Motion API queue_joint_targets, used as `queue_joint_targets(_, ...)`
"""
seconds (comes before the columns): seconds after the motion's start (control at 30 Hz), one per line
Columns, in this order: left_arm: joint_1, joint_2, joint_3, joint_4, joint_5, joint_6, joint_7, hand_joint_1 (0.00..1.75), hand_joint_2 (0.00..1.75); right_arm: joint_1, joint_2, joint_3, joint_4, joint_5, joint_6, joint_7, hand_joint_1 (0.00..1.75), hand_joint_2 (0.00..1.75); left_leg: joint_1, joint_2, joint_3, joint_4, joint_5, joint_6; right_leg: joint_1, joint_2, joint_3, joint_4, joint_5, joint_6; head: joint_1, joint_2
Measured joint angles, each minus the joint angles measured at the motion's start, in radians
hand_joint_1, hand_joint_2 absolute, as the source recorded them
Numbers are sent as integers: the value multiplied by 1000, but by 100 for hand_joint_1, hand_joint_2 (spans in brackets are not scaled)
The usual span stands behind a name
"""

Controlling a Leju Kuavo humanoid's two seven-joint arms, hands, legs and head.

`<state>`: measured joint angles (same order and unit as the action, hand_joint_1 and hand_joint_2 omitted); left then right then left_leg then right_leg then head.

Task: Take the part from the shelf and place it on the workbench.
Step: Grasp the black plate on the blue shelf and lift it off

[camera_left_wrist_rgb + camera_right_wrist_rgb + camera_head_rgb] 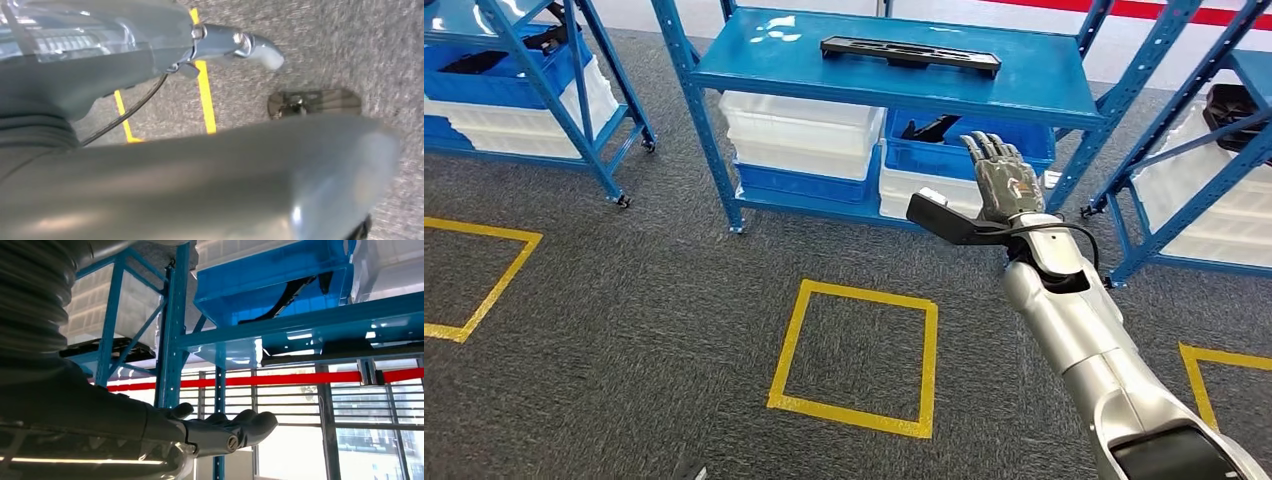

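Our right hand (pixel 1002 178) was open and empty, so we judged it should rise over the shelf (pixel 754 62) toward the part (pixel 911 54).

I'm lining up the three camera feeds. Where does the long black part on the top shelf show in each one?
Head view: the long black part lies on the blue shelf, beyond the raised right hand.
Left wrist view: not in it.
Right wrist view: likely the dark strip seen from beneath; uncertain.
Shared landmark: the blue shelf frame.
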<state>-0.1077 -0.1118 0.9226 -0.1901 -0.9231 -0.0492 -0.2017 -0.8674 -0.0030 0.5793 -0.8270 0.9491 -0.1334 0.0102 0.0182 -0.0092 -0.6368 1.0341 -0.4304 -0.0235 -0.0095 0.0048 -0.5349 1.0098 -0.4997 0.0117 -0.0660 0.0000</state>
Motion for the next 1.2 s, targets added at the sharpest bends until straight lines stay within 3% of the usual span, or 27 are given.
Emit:
queue_joint_targets(0.1,0,0,-1,0,-1,1,-1,0,0,-2,0,1,0,-1,0,-1,0,175,0,-3,9,-1,-8,18,-3,0,-14,36,-14,9,13,0)
queue_joint_targets(0.13,0,0,-2,-1,-1,2,-1,0,0,-4,0,1,0,-1,0,-1,0,175,1,-4,12,-2,-11,22,-3,0,-40,80,-32,12,18,0)
queue_joint_targets(0.23,1,0,-3,-1,-2,3,-1,0,0,-1,0,1,1,-4,0,-3,0,175,0,-4,22,-2,-22,29,-2,0,-164,277,-100,14,28,0)
queue_joint_targets(0.27,2,0,-3,0,-2,3,-1,0,0,2,0,1,2,-5,0,-4,0,175,0,-4,28,-2,-28,30,-2,0,-193,307,-99,13,29,0)
queue_joint_targets(0.3,3,0,-3,0,-2,3,0,0,0,5,-1,1,4,-6,0,-5,0,175,-1,-5,36,-2,-33,30,-1,0,-201,295,-75,10,31,0)
queue_joint_targets(0.33,3,0,-3,0,-3,3,0,0,0,5,-1,1,5,-6,0,-6,0,175,-2,-7,45,-2,-40,29,2,0,-190,245,-33,6,33,0)
queue_joint_targets(0.4,2,0,-4,0,-3,3,0,0,0,2,-2,1,7,-7,0,-6,0,175,-4,-8,64,-4,-52,27,13,0,-142,102,58,-10,35,0)
queue_joint_targets(0.43,1,-1,-4,0,-4,3,0,0,0,-2,-2,1,7,-7,0,-6,0,175,-5,-8,69,-5,-57,23,20,0,-123,47,73,-18,37,0)
queue_joint_targets(0.5,-1,-2,-4,0,-5,3,0,0,0,-7,-1,2,8,-8,-1,-7,0,175,-6,-7,77,-8,-58,13,27,0,-103,2,70,-27,39,0)
queue_joint_targets(0.6,-1,-1,-4,0,-7,3,0,0,0,-12,-1,1,10,-9,-1,-7,0,175,-8,-3,80,21,-67,-1,12,-2,-73,-15,72,-33,39,0)
queue_joint_targets(0.67,-3,0,-5,0,-6,3,0,0,0,-16,1,2,10,-10,-2,-8,0,175,-6,0,38,109,-107,-6,8,-2,-55,-18,67,-41,33,0)
queue_joint_targets(0.73,-4,0,-5,0,-6,3,0,0,0,-16,3,2,11,-10,-2,-8,0,175,-5,0,-38,229,-155,-12,7,-2,-47,-17,58,-45,25,0)
queue_joint_targets(0.77,-3,1,-5,0,-6,3,1,0,0,-14,4,2,13,-10,-2,-8,0,175,-3,0,-67,262,-165,-14,7,-1,-41,-17,52,-44,23,0)
queue_joint_targets(0.8,-2,1,-5,0,-6,3,1,0,0,-12,4,2,15,-10,-2,-8,0,175,-1,0,-80,259,-156,-15,5,-1,-35,-16,45,-42,20,0)
queue_joint_targets(0.83,-2,1,-5,0,-6,3,2,0,0,-10,4,2,16,-10,-2,-8,0,175,2,1,-75,219,-126,-17,2,0,-26,-15,38,-38,17,0)
queue_joint_targets(0.9,-1,1,-5,0,-6,3,2,0,0,-10,4,2,17,-10,-3,-8,0,175,8,4,-37,84,-34,-24,-1,1,-9,-11,21,-27,11,0)
queue_joint_targets(0.97,0,1,-5,0,-6,3,3,0,0,-12,4,2,18,-10,-3,-9,0,175,8,6,-13,2,11,-22,0,1,-1,-9,6,-12,9,0)
queue_joint_targets(1.1,1,1,-5,0,-6,3,4,0,0,-13,4,1,19,-10,-4,-9,0,175,6,2,-2,-7,8,4,-2,1,-2,13,-4,11,17,0)
queue_joint_targets(1.13,0,1,-5,0,-6,3,4,0,0,-15,4,1,19,-10,-4,-9,0,175,7,1,2,-7,5,9,-3,1,-22,47,-11,14,21,0)
queue_joint_targets(1.2,-2,2,-5,-1,-6,4,3,0,0,-17,4,1,20,-10,-5,-9,0,175,8,1,7,-8,-3,18,-4,1,-99,167,-46,19,29,0)
